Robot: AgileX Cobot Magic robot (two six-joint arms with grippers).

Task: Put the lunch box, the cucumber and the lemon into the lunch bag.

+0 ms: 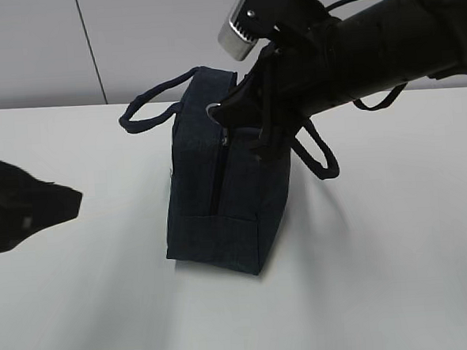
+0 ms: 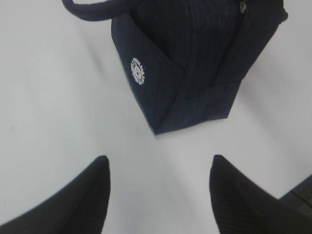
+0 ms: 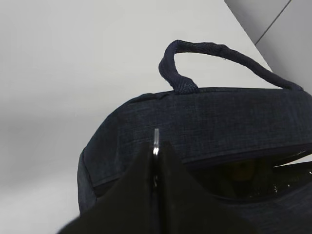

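Note:
The navy lunch bag [image 1: 219, 200] stands upright mid-table, its zipper running down the near face. My right gripper [image 1: 220, 112] reaches in from the right and is shut on the silver ring pull [image 3: 156, 139] at the bag's top. Beside the pull the bag [image 3: 219, 122] gapes; a dim yellowish patch [image 3: 243, 171] shows inside, and I cannot tell what it is. My left gripper [image 1: 69, 202] hovers high at the left, apart from the bag. In the left wrist view it [image 2: 159, 161] stands open over bare table, the bag [image 2: 195, 63] ahead of it. Lunch box, cucumber and lemon are hidden.
The white table [image 1: 398, 276] stretches all round the bag, and its back edge meets a grey wall [image 1: 35, 44]. One loop handle [image 1: 146, 109] sticks out to the left, the other handle [image 1: 319, 155] hangs under my right arm.

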